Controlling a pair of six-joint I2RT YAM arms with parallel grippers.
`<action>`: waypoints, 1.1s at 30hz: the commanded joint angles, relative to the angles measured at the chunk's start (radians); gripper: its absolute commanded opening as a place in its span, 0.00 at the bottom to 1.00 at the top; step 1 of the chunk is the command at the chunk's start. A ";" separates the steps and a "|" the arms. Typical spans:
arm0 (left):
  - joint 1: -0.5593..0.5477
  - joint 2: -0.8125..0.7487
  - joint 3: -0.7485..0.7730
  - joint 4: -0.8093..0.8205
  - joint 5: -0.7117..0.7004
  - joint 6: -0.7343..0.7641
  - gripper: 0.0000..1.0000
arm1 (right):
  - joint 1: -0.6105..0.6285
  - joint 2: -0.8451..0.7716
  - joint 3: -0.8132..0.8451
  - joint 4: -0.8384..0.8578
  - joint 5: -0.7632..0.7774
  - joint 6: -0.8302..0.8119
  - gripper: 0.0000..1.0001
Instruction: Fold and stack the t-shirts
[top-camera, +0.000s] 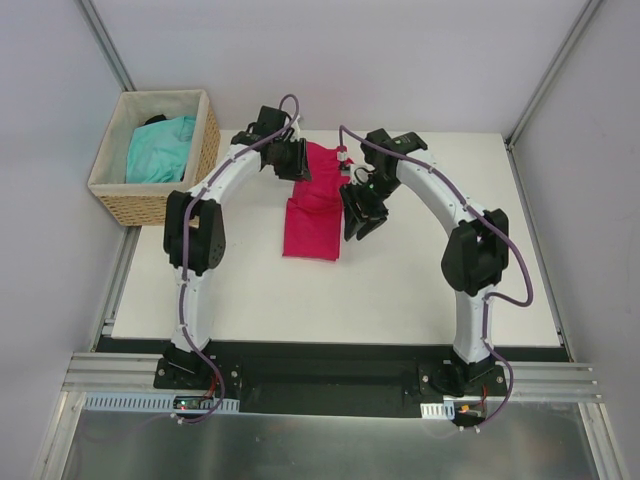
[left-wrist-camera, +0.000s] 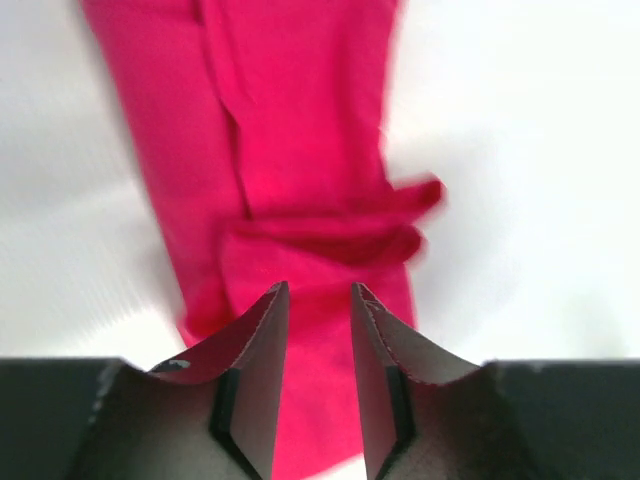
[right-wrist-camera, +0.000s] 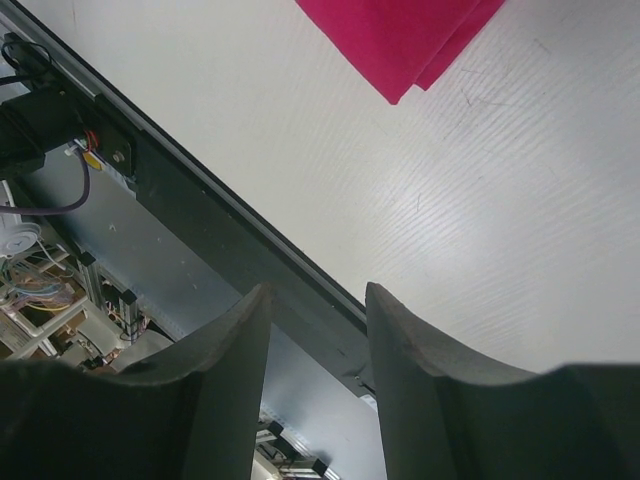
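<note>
The pink t-shirt (left-wrist-camera: 300, 120) lies under the left pincer (left-wrist-camera: 319, 288) (parted); right pincer (right-wrist-camera: 317, 290), parted, beside it.

Robotics lab test cell. White table (top-camera: 400, 290) boxed in by plain grey panels (top-camera: 350, 60) on aluminium frame posts (top-camera: 105, 45). At 6 o'clock, left arm (top-camera: 215, 190) and right arm (top-camera: 470, 250) bolted to a black base plate (top-camera: 330, 375) on slotted aluminium rail (top-camera: 110, 372); purple cables (top-camera: 523, 285) run exposed along them. Right wrist view: bare wiring (right-wrist-camera: 35, 285) and framing below the table edge. Props only: crimson-pink t-shirt (top-camera: 312, 225) at centre, wicker basket (top-camera: 150, 205) at 10 o'clock.
</note>
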 joint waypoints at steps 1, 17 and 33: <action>0.008 -0.228 -0.202 0.002 0.162 -0.006 0.26 | -0.011 0.025 0.048 -0.005 -0.013 -0.020 0.45; -0.028 -0.430 -0.665 0.068 0.075 0.074 0.00 | -0.006 0.125 -0.111 0.441 -0.076 0.056 0.01; -0.080 -0.399 -0.796 0.186 0.004 0.048 0.00 | 0.099 0.165 -0.068 0.382 0.007 -0.019 0.01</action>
